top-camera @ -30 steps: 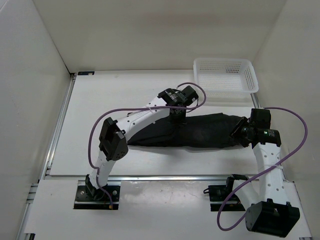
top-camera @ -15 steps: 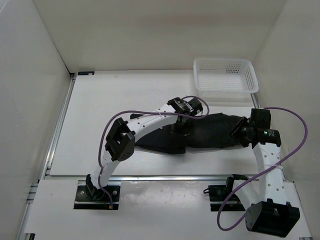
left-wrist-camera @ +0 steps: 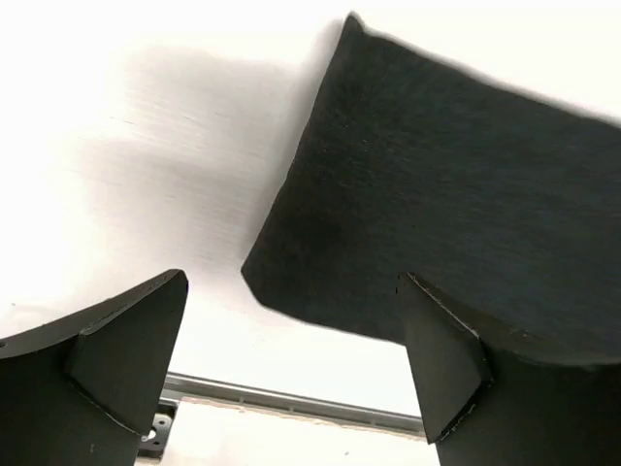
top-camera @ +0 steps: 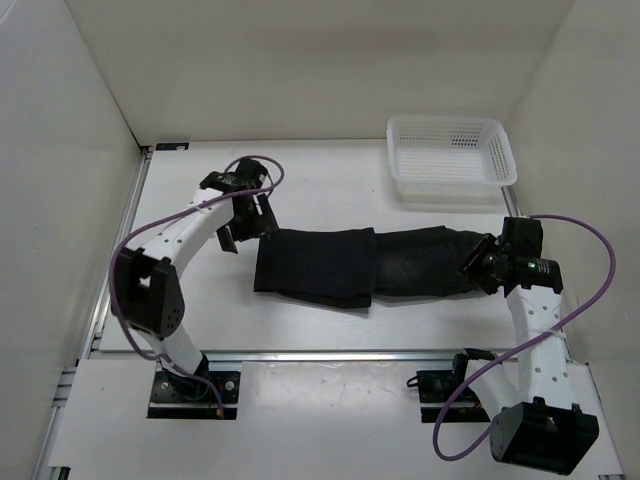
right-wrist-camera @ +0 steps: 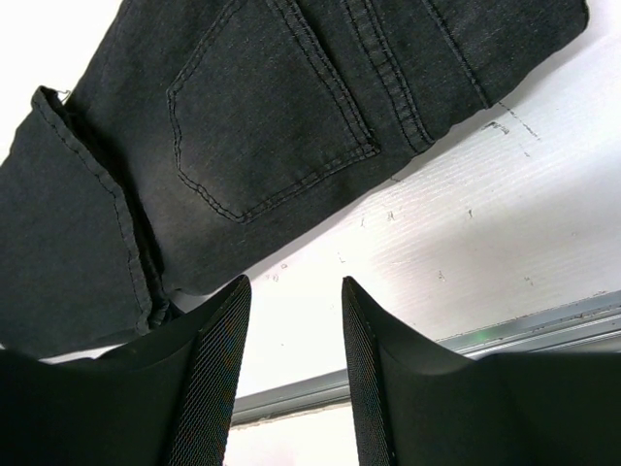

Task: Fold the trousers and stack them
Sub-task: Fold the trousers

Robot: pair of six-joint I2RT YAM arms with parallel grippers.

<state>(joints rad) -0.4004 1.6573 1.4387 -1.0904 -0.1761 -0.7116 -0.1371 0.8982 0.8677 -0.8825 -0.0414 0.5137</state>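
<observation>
As I watch, one pair of black trousers lies on the bench.
Left fingers spread wide just beside the folded end; right fingers apart, empty, by the waist.

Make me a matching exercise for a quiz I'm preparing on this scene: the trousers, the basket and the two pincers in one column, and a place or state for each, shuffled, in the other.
1. trousers
2. basket
3. left pincer
4. right pincer

A. wide open, just off the folded left end of the cloth
B. in the far right corner of the table
C. at the waist end, a back pocket in its camera's view
D. black, lying folded across the middle of the table

Pairs: 1-D, 2-B, 3-A, 4-C.
</observation>
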